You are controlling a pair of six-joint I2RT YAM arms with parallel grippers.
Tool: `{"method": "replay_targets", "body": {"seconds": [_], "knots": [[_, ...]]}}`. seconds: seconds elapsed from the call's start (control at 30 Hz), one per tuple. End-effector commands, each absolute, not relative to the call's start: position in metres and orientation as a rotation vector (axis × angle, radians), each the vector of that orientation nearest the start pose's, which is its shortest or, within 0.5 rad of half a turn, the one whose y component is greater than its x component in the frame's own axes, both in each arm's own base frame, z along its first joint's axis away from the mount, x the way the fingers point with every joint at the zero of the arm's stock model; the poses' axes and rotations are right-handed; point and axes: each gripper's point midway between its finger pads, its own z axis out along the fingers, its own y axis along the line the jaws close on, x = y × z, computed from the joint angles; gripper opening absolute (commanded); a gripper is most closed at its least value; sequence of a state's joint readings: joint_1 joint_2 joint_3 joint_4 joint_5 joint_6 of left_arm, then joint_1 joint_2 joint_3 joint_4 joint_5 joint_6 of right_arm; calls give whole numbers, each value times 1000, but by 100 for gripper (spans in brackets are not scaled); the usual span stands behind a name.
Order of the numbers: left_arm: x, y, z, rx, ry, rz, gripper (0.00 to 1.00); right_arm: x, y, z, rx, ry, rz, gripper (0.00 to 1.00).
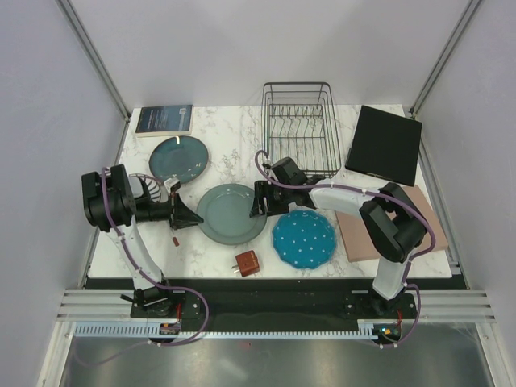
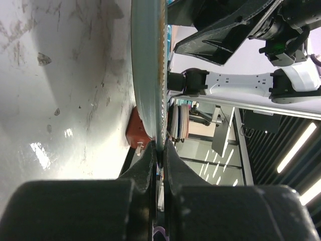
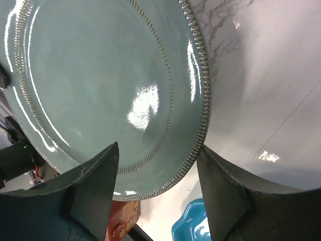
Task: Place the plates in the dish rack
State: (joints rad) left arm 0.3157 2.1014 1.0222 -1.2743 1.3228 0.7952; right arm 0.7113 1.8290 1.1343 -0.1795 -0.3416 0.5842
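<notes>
Top view: the grey-green plate (image 1: 231, 213) is being handled mid-table, the left jaws at its left rim and the right jaws at its right rim. The dish rack (image 1: 300, 129) is standing empty at the far edge. The dark teal plate (image 1: 178, 157), the dotted blue plate (image 1: 303, 239) and the striped plate (image 1: 145, 187), half hidden under the left arm, are lying flat on the table (image 1: 226, 153). The step is being judged as the pickup of the first plate.

Left wrist view: the plate rim (image 2: 159, 75) is being pinched edge-on between the closed left jaws. Whether it is clear of the table cannot be told.

Right wrist view: the right jaws are being held wide apart, straddling the beaded rim (image 3: 198, 125) and gripping nothing.

Next, the plate is likely needing to be raised, stood on edge and carried to a slot between the tines.

The table is white marble-patterned and glossy. Pale walls with metal framing are enclosing the cell.
</notes>
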Motion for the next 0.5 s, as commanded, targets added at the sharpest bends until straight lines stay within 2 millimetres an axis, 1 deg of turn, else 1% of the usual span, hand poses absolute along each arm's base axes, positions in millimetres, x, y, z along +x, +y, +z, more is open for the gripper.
{"method": "replay_targets", "body": {"seconds": [0.0,0.13,0.17,0.3,0.37,0.43,0.47], "knots": [[248,-103,128,-457,2142,-2133,2,276,396,164,-463,2276,1319,70],[253,-94,139,-431,2100,-2081,2,274,388,167,-454,2273,1324,72],[253,-93,142,-426,2092,-2073,2,274,386,172,-455,2259,1325,72],[253,-92,152,-371,2077,-2039,2,273,381,180,-462,2235,1327,74],[254,-92,156,-342,2069,-2023,2,275,376,183,-452,2227,1322,74],[256,-91,162,-305,2066,-2003,2,277,374,183,-446,2227,1321,75],[257,-91,168,-281,2057,-1988,2,279,372,181,-438,2228,1318,75]]}}
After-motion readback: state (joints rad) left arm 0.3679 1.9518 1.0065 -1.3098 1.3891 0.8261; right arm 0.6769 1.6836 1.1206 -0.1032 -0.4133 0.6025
